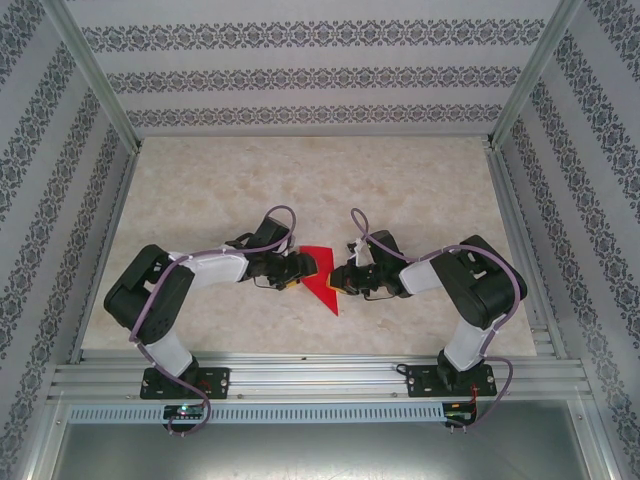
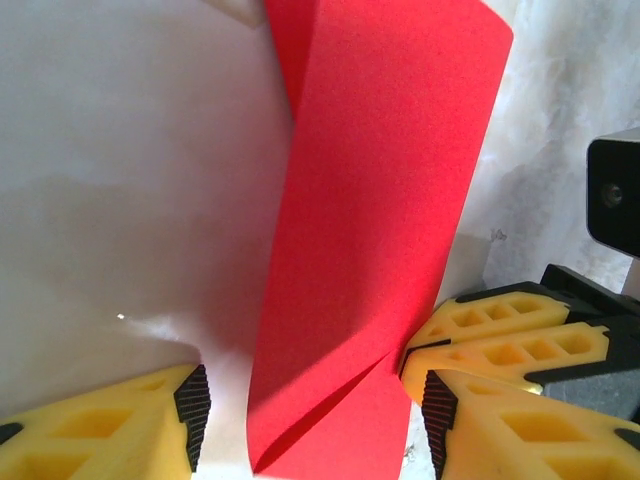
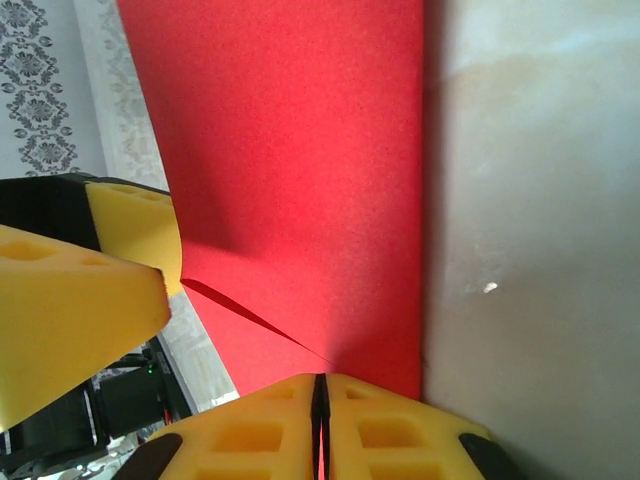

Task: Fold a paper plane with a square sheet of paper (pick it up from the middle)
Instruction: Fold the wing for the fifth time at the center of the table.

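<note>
The square sheet of paper point(image 1: 320, 275) is bright red, partly folded, and shows as a triangle pointing toward the near edge, lying on the table between the two grippers. My right gripper point(image 3: 321, 425) is shut on the paper's point(image 3: 300, 150) edge, its yellow fingers pressed together where a slanting crease ends. My left gripper point(image 2: 315, 420) is open, with one ribbed pad point(image 2: 192, 405) to the left of the paper point(image 2: 380, 200) and the other to its right, neither pressing it. In the left wrist view the right gripper's fingers point(image 2: 500, 335) pinch the paper's right edge. From above, the left gripper point(image 1: 300, 270) and right gripper point(image 1: 341, 280) face each other.
The table point(image 1: 320, 190) is a pale marbled surface. Aluminium rails point(image 1: 320, 375) run along its near edge and sides, and patterned walls point(image 1: 320, 70) close it in. Open tabletop lies behind and beside both arms.
</note>
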`<state>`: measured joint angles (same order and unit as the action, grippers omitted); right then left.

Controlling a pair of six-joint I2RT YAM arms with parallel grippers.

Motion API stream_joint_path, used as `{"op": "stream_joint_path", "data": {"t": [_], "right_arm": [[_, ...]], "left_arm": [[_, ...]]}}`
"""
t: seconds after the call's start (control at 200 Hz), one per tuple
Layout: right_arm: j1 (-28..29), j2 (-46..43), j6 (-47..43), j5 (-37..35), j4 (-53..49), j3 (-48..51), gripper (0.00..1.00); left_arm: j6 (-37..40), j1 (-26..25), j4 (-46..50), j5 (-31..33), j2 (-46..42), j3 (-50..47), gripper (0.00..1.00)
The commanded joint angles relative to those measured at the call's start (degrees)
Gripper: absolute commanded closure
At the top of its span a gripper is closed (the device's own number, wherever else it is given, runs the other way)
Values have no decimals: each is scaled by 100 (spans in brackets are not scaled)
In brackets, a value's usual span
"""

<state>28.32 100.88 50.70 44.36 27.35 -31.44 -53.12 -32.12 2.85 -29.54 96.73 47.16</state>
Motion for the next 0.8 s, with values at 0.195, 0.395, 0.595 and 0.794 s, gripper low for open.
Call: {"op": "stream_joint_path", "data": {"t": [0.195, 0.395, 0.595, 0.794], "right_arm": [[-107, 309, -132, -507, -213, 139, 88], [-135, 275, -168, -470, -256, 95, 86], [-151, -80, -228, -387, -332, -43, 83], [-133, -1079, -465, -763, -769, -90, 77]], "left_arm": [[-137, 52, -634, -355, 218, 186, 54], [-119, 118, -684, -412, 241, 172, 68], [-91, 151, -746, -383, 151, 117, 89], [-315, 147, -1007, -379, 81, -28, 98]]}}
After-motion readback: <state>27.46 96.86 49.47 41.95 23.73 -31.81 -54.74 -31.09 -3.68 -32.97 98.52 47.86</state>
